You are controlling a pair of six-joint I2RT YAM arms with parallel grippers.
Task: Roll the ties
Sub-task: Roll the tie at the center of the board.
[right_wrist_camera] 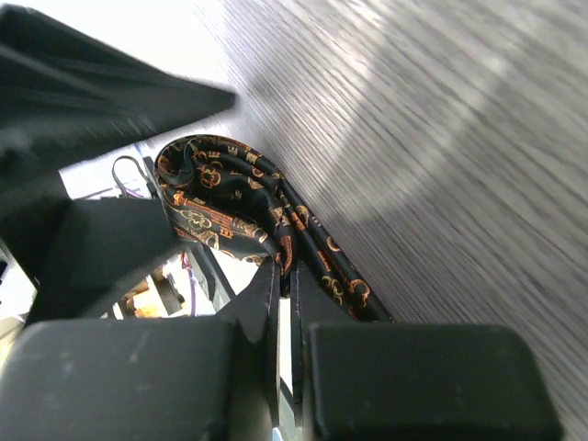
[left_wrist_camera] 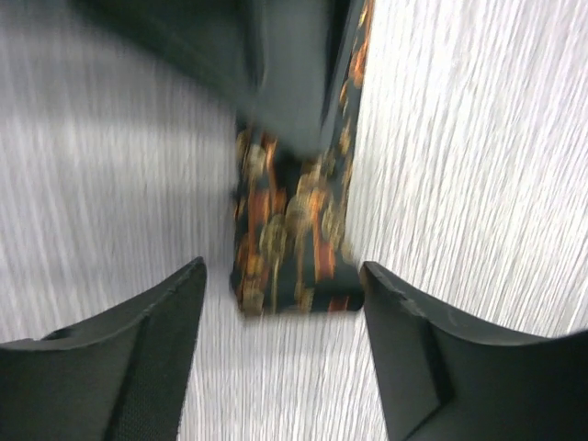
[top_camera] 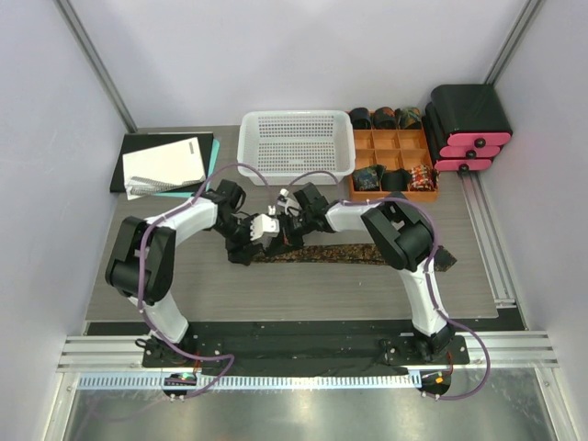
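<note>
One tie (top_camera: 340, 254), dark with a brown-gold pattern, lies lengthwise across the table's middle, and its far part runs under the right arm. My left gripper (top_camera: 260, 235) is open over the tie's left end. In the left wrist view its fingers (left_wrist_camera: 147, 349) stand wide on either side of the folded tie end (left_wrist_camera: 294, 248), not touching it. My right gripper (top_camera: 290, 230) is just right of it. In the right wrist view the gripper (right_wrist_camera: 285, 268) is shut on the tie's fabric, which curls into a loop (right_wrist_camera: 216, 197) ahead of the tips.
A white mesh basket (top_camera: 296, 142) stands at the back centre. An orange compartment tray (top_camera: 393, 158) with several rolled ties is to its right, beside a black and pink box (top_camera: 469, 129). A black folder with papers (top_camera: 165, 165) lies at the back left.
</note>
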